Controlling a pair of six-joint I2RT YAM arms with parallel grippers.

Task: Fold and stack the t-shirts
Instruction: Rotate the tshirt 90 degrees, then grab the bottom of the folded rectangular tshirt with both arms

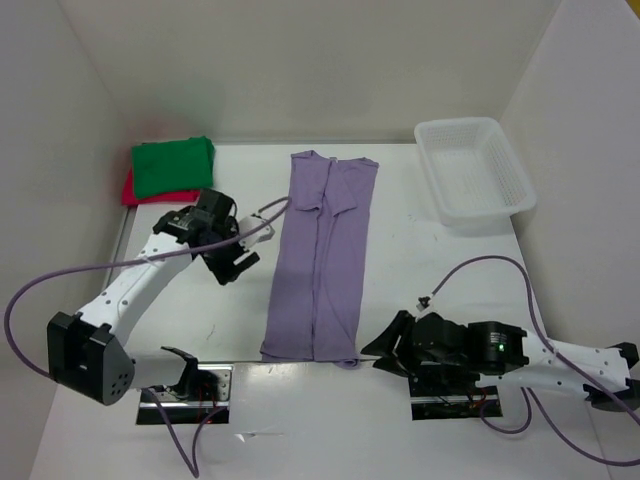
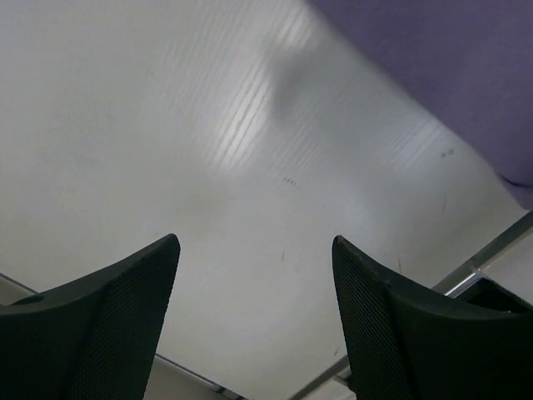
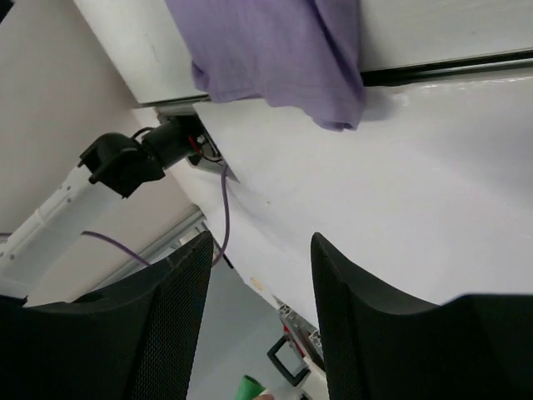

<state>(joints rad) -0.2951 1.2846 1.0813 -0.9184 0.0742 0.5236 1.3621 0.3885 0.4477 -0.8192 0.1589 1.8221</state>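
The lavender t-shirt (image 1: 320,255) lies flat in the middle of the table, folded lengthwise into a long strip with its hem at the near edge. At the back left a folded green t-shirt (image 1: 172,165) rests on a red t-shirt (image 1: 130,190). My left gripper (image 1: 235,262) hovers open just left of the lavender strip, over bare table; the shirt's edge (image 2: 450,75) shows at the upper right past the left gripper (image 2: 254,250). My right gripper (image 1: 385,350) hovers at the near edge, open and empty, beside the shirt's hem corner (image 3: 275,50).
A white plastic basket (image 1: 472,170) stands at the back right corner. White walls enclose the table on the left, back and right. The left arm's base (image 3: 125,162) and purple cables (image 1: 505,265) lie along the near edge.
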